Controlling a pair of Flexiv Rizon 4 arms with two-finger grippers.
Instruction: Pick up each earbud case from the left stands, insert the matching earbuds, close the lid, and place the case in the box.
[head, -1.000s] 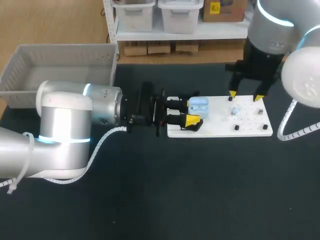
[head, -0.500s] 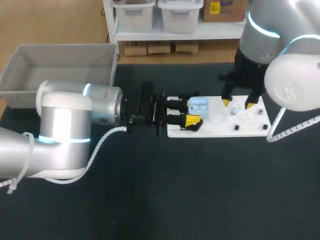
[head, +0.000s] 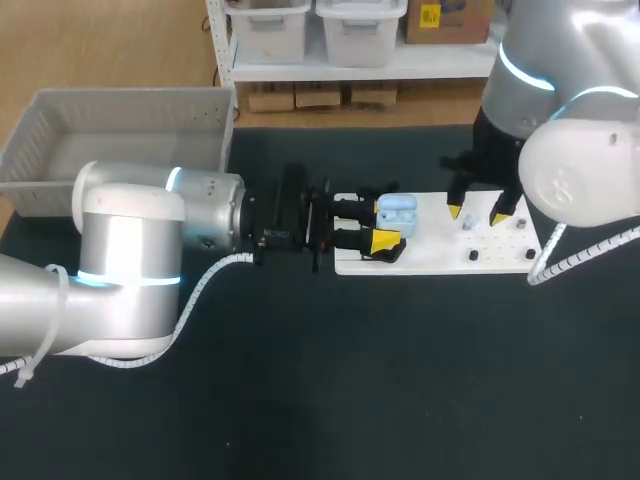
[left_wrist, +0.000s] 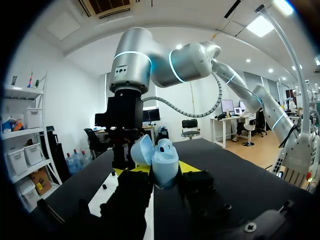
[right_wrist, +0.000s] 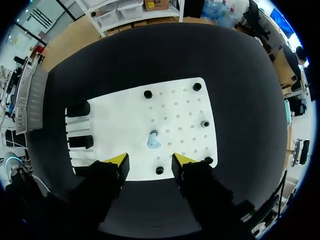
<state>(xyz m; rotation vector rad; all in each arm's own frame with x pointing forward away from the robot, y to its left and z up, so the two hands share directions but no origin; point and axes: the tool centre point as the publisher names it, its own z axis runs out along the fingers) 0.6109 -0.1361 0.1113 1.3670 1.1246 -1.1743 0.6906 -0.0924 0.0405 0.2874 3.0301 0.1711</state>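
Left claw (head: 384, 224) is clamped on the pale blue earbud case (head: 398, 212), which I hold with its lid open over the left end of the white board (head: 440, 258). Right claw (head: 476, 214) hangs above the board with its fingers apart; one blue earbud (right_wrist: 153, 141) lies on the board just ahead of them, apparently untouched; the grey box (head: 120, 120) stands well apart at the table's back left.

Table (head: 350, 400): black top.
White board (head: 430, 255): flat, toward the table's far edge, right of middle.
Black pegs (right_wrist: 148, 94): scattered upright on the board.
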